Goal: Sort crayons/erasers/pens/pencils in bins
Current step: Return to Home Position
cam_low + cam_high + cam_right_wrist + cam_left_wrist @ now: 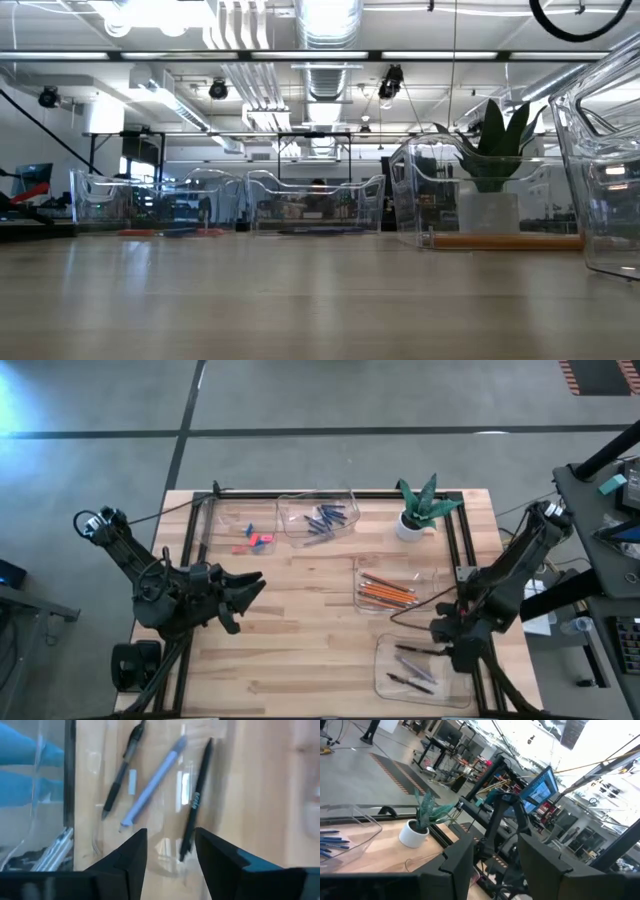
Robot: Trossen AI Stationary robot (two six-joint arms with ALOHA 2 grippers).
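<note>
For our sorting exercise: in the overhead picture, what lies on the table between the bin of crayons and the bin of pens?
In the high view, the bin of orange pencils lies between the crayon bin and the pen bin.

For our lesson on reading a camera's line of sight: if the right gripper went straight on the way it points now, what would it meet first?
Probably the black pen, which lies in the clear bin directly ahead of the open right gripper. Depth is hard to judge here.

Bins (318, 510): four. Pens (150, 782): three. Erasers (256, 540): about four. Crayons (325, 518) and pencils (385, 590): several each, uncountable. Potted plant (418, 510): one
</note>
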